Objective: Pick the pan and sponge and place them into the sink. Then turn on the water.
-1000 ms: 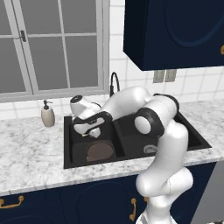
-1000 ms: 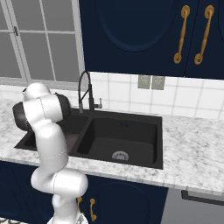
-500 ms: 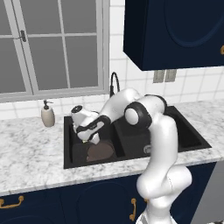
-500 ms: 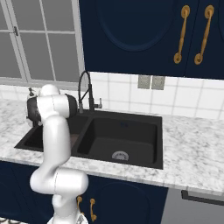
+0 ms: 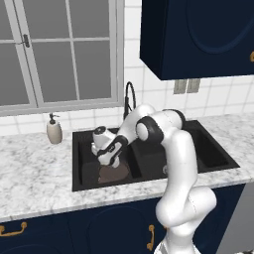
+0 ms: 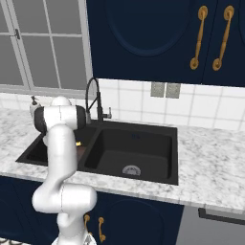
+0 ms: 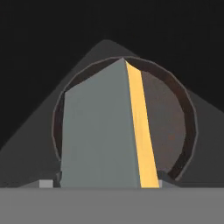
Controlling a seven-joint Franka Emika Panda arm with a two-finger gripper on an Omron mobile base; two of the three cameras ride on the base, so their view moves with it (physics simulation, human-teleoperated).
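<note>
The white arm is seen rising from the lower right of the left base view, bent at its dark elbow joint near the centre and stretched leftward and downward. The gripper [image 5: 110, 159] is pointed down, left of centre. Its jaws are partly closed on the sponge [image 7: 105, 131], which is held between them.

Grey marble counter [image 5: 34, 178], navy cabinets [image 6: 143, 38], white tiled wall [image 6: 210, 103], paned window [image 5: 59, 49].

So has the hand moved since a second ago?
Yes. In the left base view the hand, holding the sponge, has come down from the sink rim's height toward the pan.
</note>
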